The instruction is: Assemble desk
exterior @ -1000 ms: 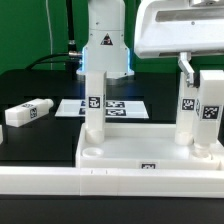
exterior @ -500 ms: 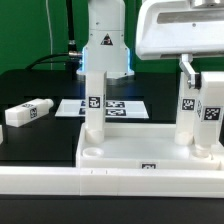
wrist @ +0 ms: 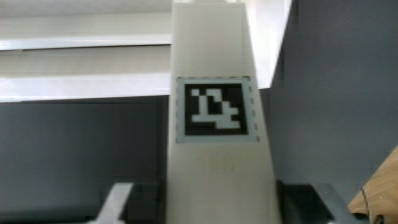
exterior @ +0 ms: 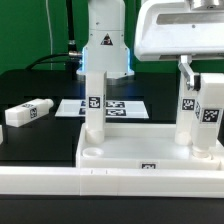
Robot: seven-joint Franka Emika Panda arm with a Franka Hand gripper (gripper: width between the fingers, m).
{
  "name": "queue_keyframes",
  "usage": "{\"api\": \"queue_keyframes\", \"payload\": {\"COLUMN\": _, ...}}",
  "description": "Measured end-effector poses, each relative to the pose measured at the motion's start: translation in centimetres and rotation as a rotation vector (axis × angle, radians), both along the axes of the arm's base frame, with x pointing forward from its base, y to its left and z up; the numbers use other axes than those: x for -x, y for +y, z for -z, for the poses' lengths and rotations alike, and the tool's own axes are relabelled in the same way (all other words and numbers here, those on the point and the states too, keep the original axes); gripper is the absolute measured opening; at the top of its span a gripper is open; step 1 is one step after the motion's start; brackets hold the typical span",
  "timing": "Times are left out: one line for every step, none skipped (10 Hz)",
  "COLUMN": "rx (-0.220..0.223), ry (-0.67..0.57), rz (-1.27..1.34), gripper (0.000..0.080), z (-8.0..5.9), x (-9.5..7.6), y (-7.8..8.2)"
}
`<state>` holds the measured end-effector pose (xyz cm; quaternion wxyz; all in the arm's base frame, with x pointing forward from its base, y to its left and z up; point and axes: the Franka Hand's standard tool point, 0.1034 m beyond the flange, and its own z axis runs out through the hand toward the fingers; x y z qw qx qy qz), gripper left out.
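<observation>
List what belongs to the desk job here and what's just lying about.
Job: tabletop; first leg, upright, exterior view's left; second leg, upright, exterior view's right; third leg, lying loose.
Not job: marker board; border rail; black table.

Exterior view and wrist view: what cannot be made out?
Wrist view: whether the jaws touch the white square tagged leg; frame edge cuts them off.
Exterior view: flat white marker board, partly hidden by an upright white leg.
Exterior view: tag patterns, too small.
</observation>
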<state>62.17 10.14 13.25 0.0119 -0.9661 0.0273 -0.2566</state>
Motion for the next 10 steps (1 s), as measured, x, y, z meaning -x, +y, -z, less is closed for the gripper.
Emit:
{"api": "queue_keyframes", "payload": {"rx": 0.000, "ry": 0.000, "rz": 0.003, "gripper": 0.0291, "z": 0.0, "x": 0.0, "y": -0.2}}
{"api": "queue_keyframes", "payload": {"rx": 0.001, "ry": 0.001, "rz": 0.004, "gripper": 0.0291, "z": 0.2, "x": 0.0, "y": -0.2}}
{"api": "queue_keyframes", "payload": {"rx": 0.002, "ry": 0.004, "rz": 0.001, "gripper": 0.0291, "z": 0.4, "x": 0.1, "y": 0.0}}
{"api": "queue_keyframes", "payload": {"rx": 0.001, "ry": 0.006, "rz": 0.001, "gripper": 0.0291, "z": 0.5, "x": 0.3, "y": 0.2}}
{"api": "queue_keyframes", "payload": {"rx": 0.003, "ry": 0.008, "rz": -0.003, "gripper": 0.0291, "z": 0.8, "x": 0.4, "y": 0.4}}
{"api": "queue_keyframes", "payload": {"rx": 0.005, "ry": 0.002, "rz": -0.004, "gripper": 0.0291, "z": 0.8, "x": 0.3, "y": 0.4}}
{"api": "queue_keyframes", "payload": {"rx": 0.008, "ry": -0.007, "rz": -0.004, "gripper": 0.0291, "z": 0.8, "x": 0.3, "y": 0.4}}
{"api": "queue_keyframes", "payload": {"rx": 0.011, "ry": -0.020, "rz": -0.005, "gripper": 0.0291, "z": 0.9, "x": 0.3, "y": 0.4}}
{"api": "queue_keyframes", "payload": {"rx": 0.016, "ry": -0.036, "rz": -0.008, "gripper": 0.0291, "z": 1.0, "x": 0.4, "y": 0.5}}
{"api": "queue_keyframes", "payload": {"rx": 0.022, "ry": -0.058, "rz": -0.008, "gripper": 0.0291, "z": 1.1, "x": 0.5, "y": 0.5}}
